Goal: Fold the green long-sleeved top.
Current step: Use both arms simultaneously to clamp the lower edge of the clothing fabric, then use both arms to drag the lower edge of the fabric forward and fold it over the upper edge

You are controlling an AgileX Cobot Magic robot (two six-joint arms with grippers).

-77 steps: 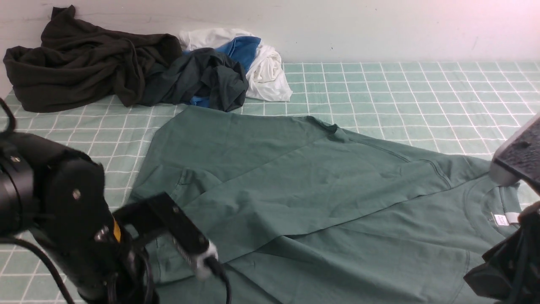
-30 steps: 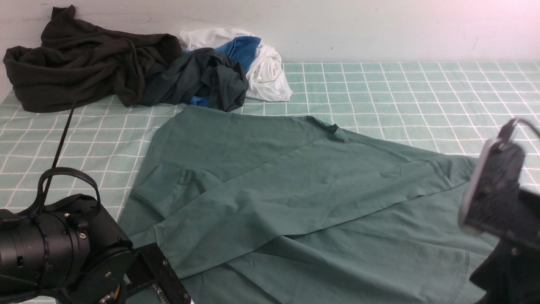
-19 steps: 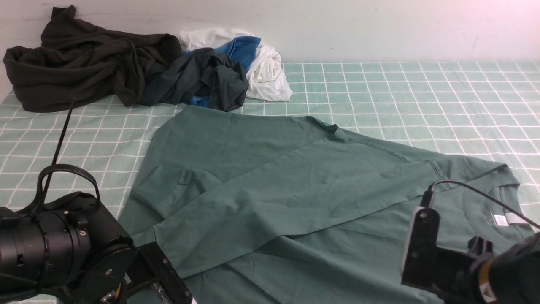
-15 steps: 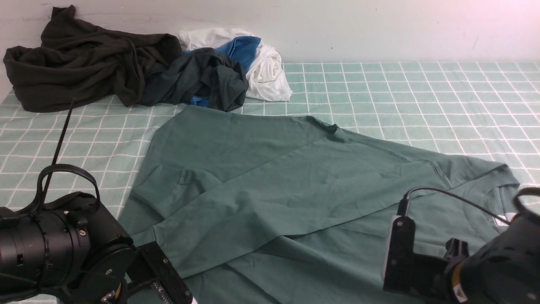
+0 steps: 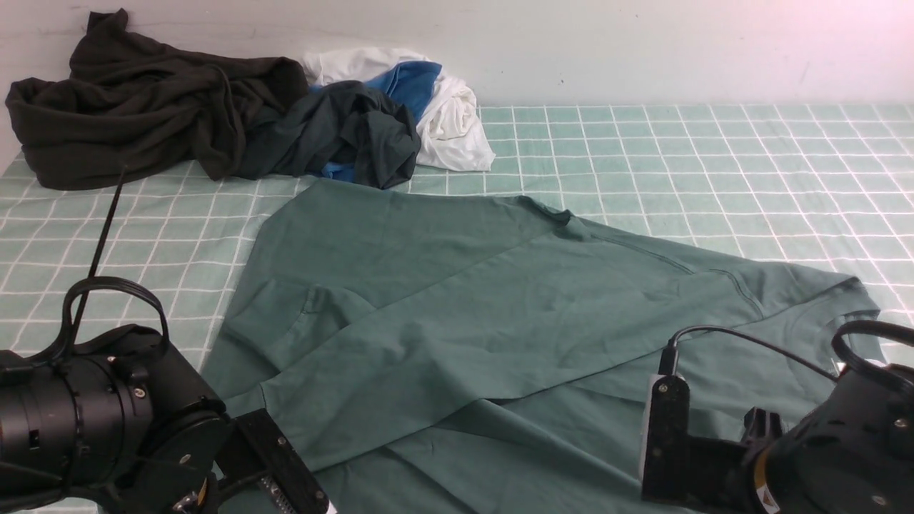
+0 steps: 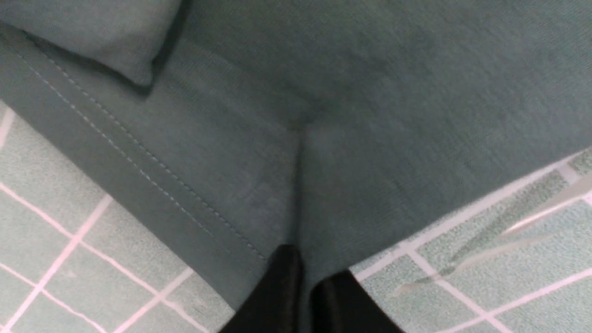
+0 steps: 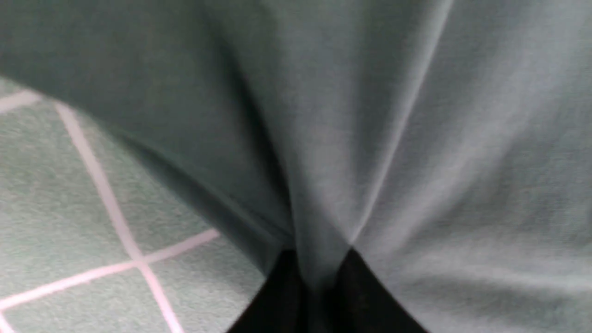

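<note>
The green long-sleeved top lies spread on the checked tablecloth, with one sleeve folded across its body. Its neck is at the right, partly behind my right arm. My left arm is low at the near left. In the front view both grippers are hidden below the frame edge. In the left wrist view my left gripper is shut on the top near its stitched hem, at the cloth's edge. In the right wrist view my right gripper is closing on a raised ridge of the top.
A brownish-black garment lies heaped at the back left against the wall. Next to it are a very dark green-black garment and white and blue clothes. Bare checked cloth stretches over the back right.
My right arm has swung down from high at the right to the top's near right edge. My left arm sank lower and then stayed still.
</note>
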